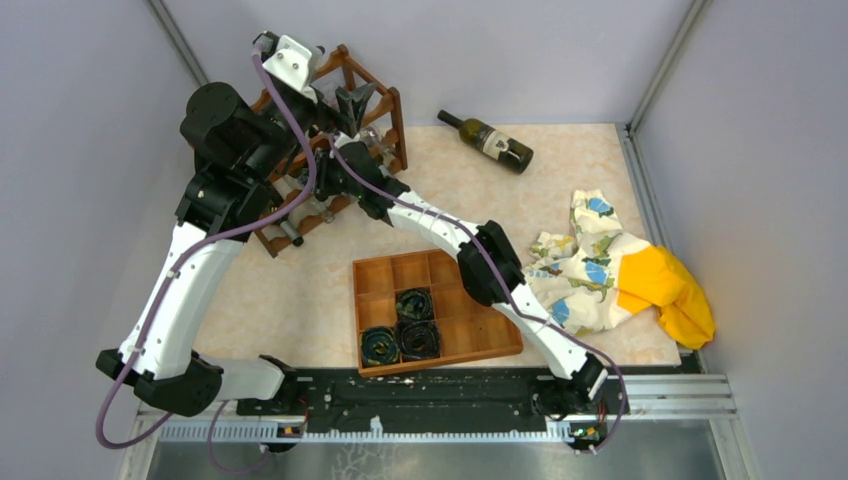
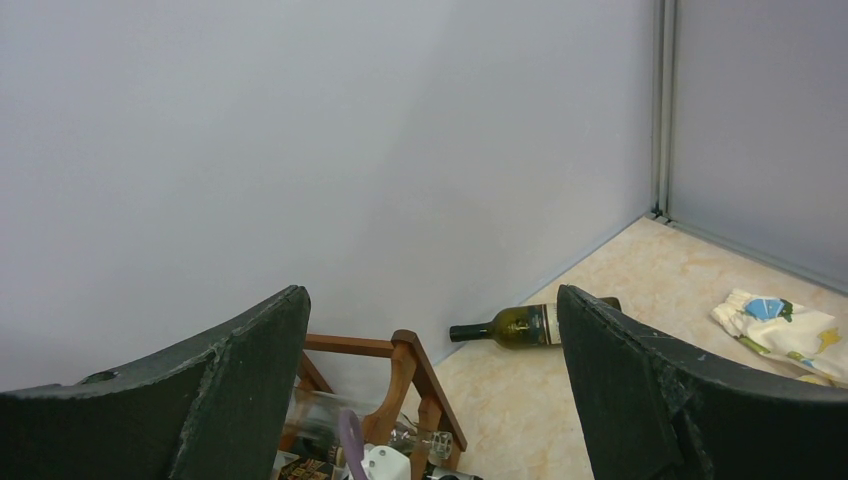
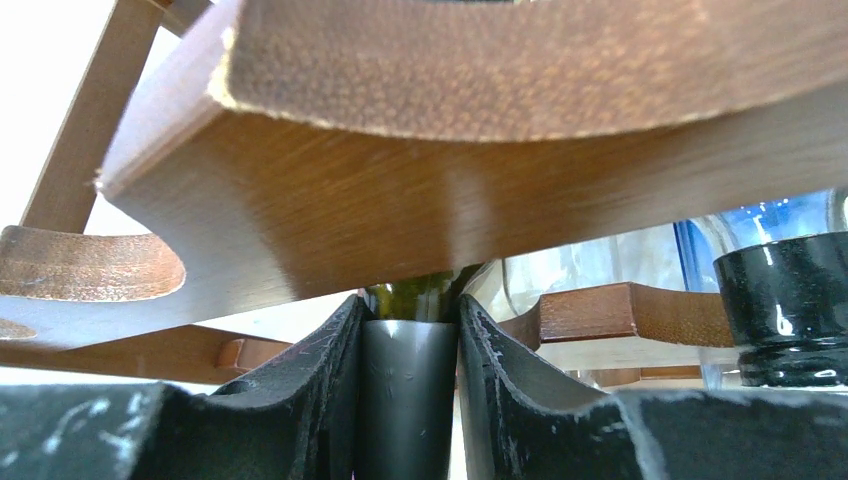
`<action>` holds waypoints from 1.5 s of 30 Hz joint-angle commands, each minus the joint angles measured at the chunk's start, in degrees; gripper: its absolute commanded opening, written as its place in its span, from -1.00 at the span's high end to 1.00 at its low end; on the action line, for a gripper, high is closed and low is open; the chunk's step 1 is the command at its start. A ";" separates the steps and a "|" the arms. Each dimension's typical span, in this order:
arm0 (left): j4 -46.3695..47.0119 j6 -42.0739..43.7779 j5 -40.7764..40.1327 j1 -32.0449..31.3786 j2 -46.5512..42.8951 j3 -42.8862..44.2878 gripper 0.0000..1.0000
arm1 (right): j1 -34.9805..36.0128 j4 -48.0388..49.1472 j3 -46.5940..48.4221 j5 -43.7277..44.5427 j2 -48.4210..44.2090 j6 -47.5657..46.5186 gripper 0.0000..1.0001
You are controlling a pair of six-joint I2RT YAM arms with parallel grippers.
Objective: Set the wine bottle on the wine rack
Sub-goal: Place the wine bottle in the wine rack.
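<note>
The dark reddish-brown wine rack stands at the back left, with bottles lying in it. My right gripper reaches in under a scalloped rail. It is shut on the dark capped neck of a green wine bottle. In the top view the right gripper sits low against the rack's front. My left gripper hovers open and empty above the rack, and from overhead the left gripper is over the rack's top. Another green wine bottle lies on its side by the back wall.
A flat orange-brown compartment tray holding dark rolled items sits near the front centre. A patterned white cloth and a yellow cloth lie at the right. A dark bottle top and clear glass crowd the rack.
</note>
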 commanded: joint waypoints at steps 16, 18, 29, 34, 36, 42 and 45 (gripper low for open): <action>2.16 -2.38 0.63 0.25 -2.12 -1.16 -0.97 | 1.83 14.17 5.98 2.00 0.58 -6.95 0.13; 2.21 -2.59 0.63 0.25 -2.22 -1.36 -0.97 | 1.84 14.33 5.92 2.16 0.67 -7.50 0.12; 3.24 -4.26 1.12 0.30 -3.56 -3.05 -0.97 | 1.60 15.71 -1.37 0.54 -4.64 -10.57 -0.22; 3.98 -4.70 1.47 0.25 -4.32 -3.64 -0.97 | 0.46 22.96 -11.62 -6.14 -12.02 -13.77 -0.37; 4.83 -5.14 1.69 0.25 -4.76 -4.11 -0.97 | -0.12 27.06 -17.26 -10.78 -15.00 -15.71 -0.47; 8.19 -6.89 2.46 0.27 -6.71 -6.97 -0.97 | -1.07 29.95 -22.82 -24.82 -19.37 -17.08 -0.57; 9.78 -7.94 2.88 0.30 -7.82 -8.63 -0.97 | -1.44 29.82 -27.05 -30.65 -22.38 -18.55 -0.61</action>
